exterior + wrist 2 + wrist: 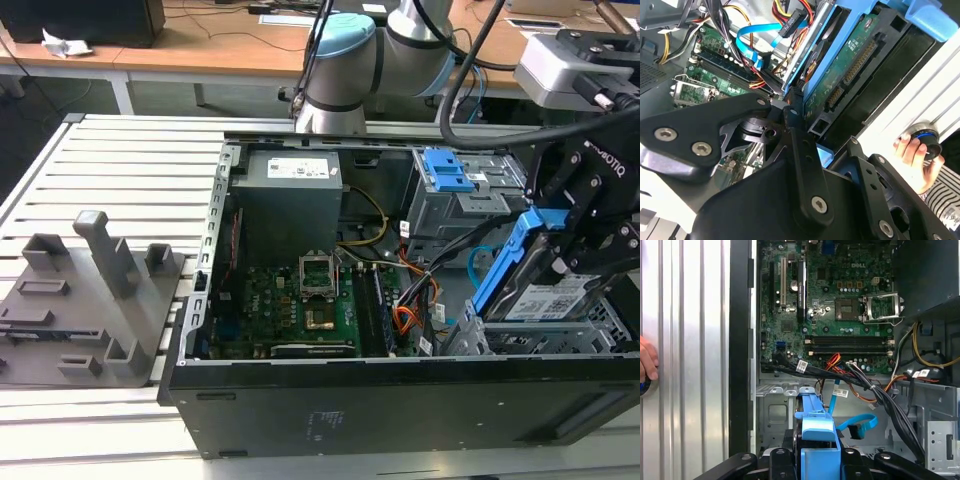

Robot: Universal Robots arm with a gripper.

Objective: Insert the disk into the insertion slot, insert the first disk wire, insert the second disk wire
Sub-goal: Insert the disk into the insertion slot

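**Disk held tilted at the slot**

We see the gripper (pixel 565 245) clamped on the disk (pixel 545 295), with its black fingers (pixel 799 145) pressed against the blue caddy. In the exterior view the disk stands steeply tilted with its white label facing the camera, at that view's right end of the open case (pixel 300 400). Its lower end sits at the mouth of the slot (pixel 520 342); we cannot tell whether it touches the cage rim. The second wire (pixel 480 262) loops inside the case just beside the disk, toward the exterior view's left, and is clear of the gripper. In the second wrist view the disk's green underside faces us, and the wire's loop lies beyond it over the board (pixel 715 75). A person's hand (pixel 912 152) rests on a round button on the table (pixel 120 170), outside the case.
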